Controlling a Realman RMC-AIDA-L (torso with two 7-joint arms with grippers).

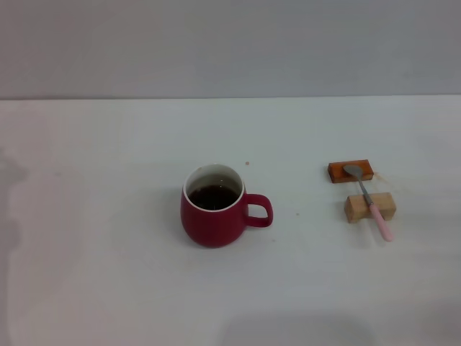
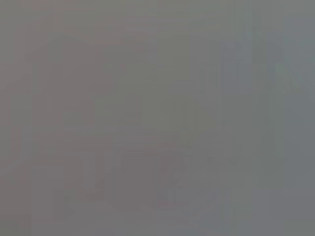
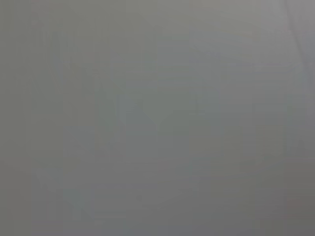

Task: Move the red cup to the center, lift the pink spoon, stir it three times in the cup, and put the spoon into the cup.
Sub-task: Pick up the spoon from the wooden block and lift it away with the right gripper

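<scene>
The red cup (image 1: 215,207) stands upright near the middle of the white table (image 1: 108,274) in the head view, its handle pointing right and dark liquid inside. The pink spoon (image 1: 372,205) lies to the right, its grey bowl resting on an orange-brown block (image 1: 346,173) and its neck on a light wooden block (image 1: 360,209), the pink handle pointing toward me. Neither gripper shows in any view. Both wrist views show only plain grey.
A grey wall stands behind the table's far edge. Small specks lie on the tabletop between cup and blocks. White tabletop lies to the left of and in front of the cup.
</scene>
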